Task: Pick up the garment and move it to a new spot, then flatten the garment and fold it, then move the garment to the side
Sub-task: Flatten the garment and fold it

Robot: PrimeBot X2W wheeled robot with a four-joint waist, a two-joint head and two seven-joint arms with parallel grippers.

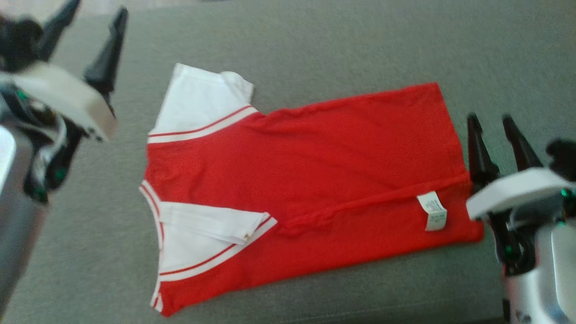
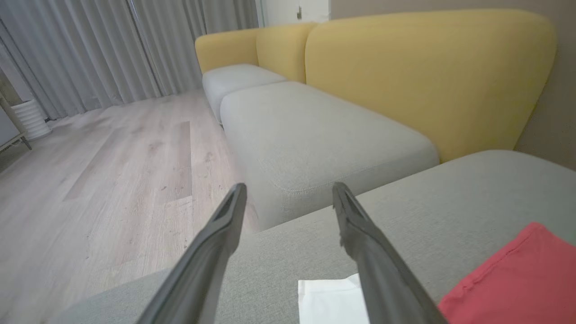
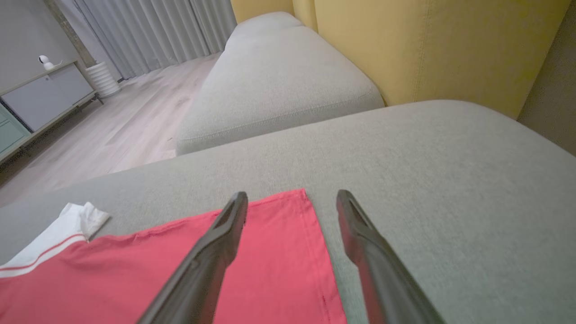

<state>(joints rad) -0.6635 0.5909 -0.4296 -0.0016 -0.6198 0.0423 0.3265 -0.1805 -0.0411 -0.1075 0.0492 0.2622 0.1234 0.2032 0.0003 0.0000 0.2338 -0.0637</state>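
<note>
A red garment (image 1: 324,180) with white sleeves and red-white trim lies flat on the grey cushion (image 1: 315,40), its near long edge folded up over the body so a white label (image 1: 433,210) shows. One white sleeve (image 1: 198,101) lies at the far left, another (image 1: 202,234) at the near left. My left gripper (image 1: 96,24) hovers open above the cushion, left of the garment, empty. My right gripper (image 1: 492,123) is open just past the garment's right hem. The right wrist view shows the red hem (image 3: 288,252) under my open right gripper (image 3: 292,200). A white sleeve corner (image 2: 328,299) lies beneath my left gripper (image 2: 288,191).
A second grey seat cushion (image 2: 306,139) with yellow backrests (image 2: 423,72) adjoins the far side. Wooden floor (image 2: 103,171) lies beyond the cushion edge, with grey curtains (image 2: 112,45) and a low sideboard (image 3: 40,99) further off.
</note>
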